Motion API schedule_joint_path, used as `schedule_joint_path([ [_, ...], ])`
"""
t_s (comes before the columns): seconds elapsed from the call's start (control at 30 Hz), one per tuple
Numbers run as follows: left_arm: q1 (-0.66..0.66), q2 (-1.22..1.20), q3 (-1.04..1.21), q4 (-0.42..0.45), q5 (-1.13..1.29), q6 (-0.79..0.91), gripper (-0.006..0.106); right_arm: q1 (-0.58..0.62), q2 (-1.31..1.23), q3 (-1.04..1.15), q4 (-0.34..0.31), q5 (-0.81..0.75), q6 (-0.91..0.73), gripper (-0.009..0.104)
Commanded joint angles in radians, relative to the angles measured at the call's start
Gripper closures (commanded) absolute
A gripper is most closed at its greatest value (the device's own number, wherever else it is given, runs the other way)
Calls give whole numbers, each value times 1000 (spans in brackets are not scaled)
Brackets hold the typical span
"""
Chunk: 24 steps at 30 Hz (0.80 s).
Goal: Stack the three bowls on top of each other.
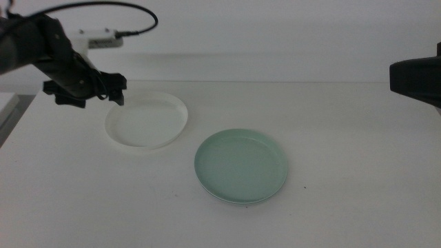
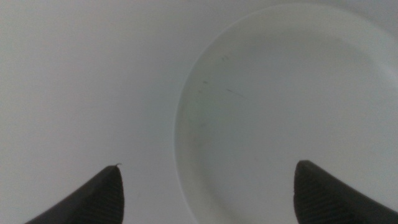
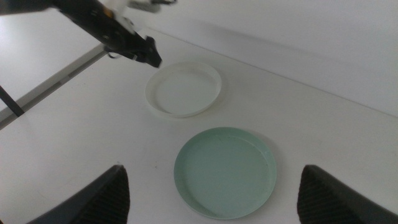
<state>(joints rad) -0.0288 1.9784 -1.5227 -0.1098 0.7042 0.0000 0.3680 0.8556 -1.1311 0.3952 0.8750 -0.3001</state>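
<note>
A white bowl [image 1: 147, 120] lies left of centre on the table, and a mint green bowl [image 1: 241, 165] lies in front of it to the right. Under the green bowl's near edge a thin second rim shows; I cannot tell what it belongs to. My left gripper [image 1: 110, 93] hovers at the white bowl's far left rim. In the left wrist view the left gripper [image 2: 208, 180] is open, jaws wide apart, with the white bowl [image 2: 280, 112] below them. My right gripper [image 3: 211, 186] is open and held high, well back from the green bowl [image 3: 225, 171] and white bowl [image 3: 184, 88].
The right arm's dark body [image 1: 417, 79] pokes in at the right edge of the middle view. A black cable [image 1: 103, 10] loops above the left arm. The table's left edge [image 1: 10, 114] runs close to the left arm.
</note>
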Motion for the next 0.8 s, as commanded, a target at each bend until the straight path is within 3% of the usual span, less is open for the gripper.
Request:
schedule_joint_path([
  [0.0, -3, 71, -61, 7, 19, 0, 7, -9, -2, 2, 0, -7, -4, 4],
  [0.23, -3, 180, -85, 4, -31, 0, 13, -9, -2, 2, 0, -7, -4, 4],
  [0.47, 1, 220, -85, 3, -83, 0, 35, -9, -2, 2, 0, -7, -4, 4],
  [0.63, 8, 251, -85, -32, -85, 0, 67, -9, -2, 2, 0, -7, -4, 4],
  [0.77, 21, 242, -85, -45, -89, 0, 100, -9, -2, 2, 0, -7, -4, 4],
])
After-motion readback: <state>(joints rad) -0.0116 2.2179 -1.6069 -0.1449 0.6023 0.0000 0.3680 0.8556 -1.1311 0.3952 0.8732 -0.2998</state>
